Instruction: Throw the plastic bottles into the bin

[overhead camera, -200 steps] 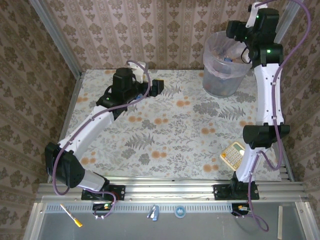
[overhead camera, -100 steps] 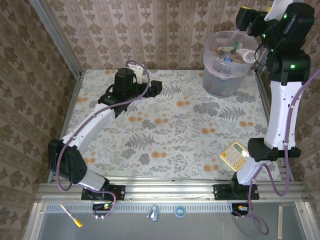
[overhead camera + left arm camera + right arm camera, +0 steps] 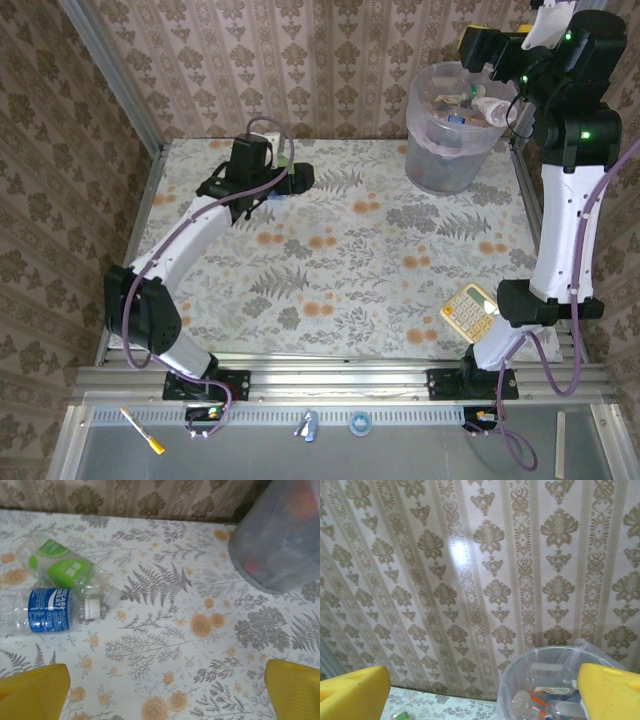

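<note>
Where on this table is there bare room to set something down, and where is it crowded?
The wide middle of the table, between the left arm, the bin and the calculator, is bare. Crowded: the far left, where the green-label bottle and the blue-label bottle lie close together, and the bin's inside. The right edge is taken by the right arm.

A beige calculator (image 3: pixel 467 308) lies tilted near the right front corner of the table (image 3: pixel 350 260), whose cloth is pale with grey ferns and orange flowers. Damask-patterned wallpaper (image 3: pixel 330 60) covers the walls behind and beside it. In front runs an aluminium rail (image 3: pixel 340 378). Below that, on a grey tray, lie a yellow-handled tool (image 3: pixel 143 431) and a small blue ring (image 3: pixel 359 422).
</note>
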Robot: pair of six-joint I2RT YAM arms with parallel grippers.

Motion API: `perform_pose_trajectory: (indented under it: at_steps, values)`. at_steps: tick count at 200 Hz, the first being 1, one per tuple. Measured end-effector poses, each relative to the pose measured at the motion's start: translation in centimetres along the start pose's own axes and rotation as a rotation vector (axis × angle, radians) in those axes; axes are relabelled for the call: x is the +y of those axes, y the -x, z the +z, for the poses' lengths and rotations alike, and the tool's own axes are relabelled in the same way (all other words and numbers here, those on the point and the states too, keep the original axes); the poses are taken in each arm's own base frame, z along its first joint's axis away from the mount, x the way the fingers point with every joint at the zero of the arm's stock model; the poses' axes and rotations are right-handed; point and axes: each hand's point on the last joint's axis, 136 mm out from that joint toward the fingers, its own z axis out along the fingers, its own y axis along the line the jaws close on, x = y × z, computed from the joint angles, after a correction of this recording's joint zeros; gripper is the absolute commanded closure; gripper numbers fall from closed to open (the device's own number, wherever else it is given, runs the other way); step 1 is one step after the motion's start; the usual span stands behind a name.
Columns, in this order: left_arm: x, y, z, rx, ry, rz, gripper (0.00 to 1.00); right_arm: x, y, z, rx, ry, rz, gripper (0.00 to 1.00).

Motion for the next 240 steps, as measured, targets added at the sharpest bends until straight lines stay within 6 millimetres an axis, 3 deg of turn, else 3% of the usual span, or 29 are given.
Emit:
perform_pose_trajectory:
  at_steps: [62, 152, 190, 240]
  values:
    - [5.6, -1.4, 3.0, 0.13, 0.121, -0.241, 0.0, 1.6, -0.2, -1.7, 0.011, 0.069, 0.0, 0.01]
    - [14.0, -5.4, 6.3, 0.226, 0.308, -0.68, 0.0, 2.3, -3.2, -1.6, 0.093, 0.099, 0.012, 0.0]
    - [16.3, -6.5, 7.7, 0.234, 0.358, -0.793, 0.01, 2.7, -3.9, -2.4, 0.109, 0.114, 0.006, 0.0]
    - [18.0, -5.9, 10.0, 0.207, 0.39, -0.868, 0.03, 2.9, -4.3, -3.1, 0.115, 0.117, -0.008, 0.0]
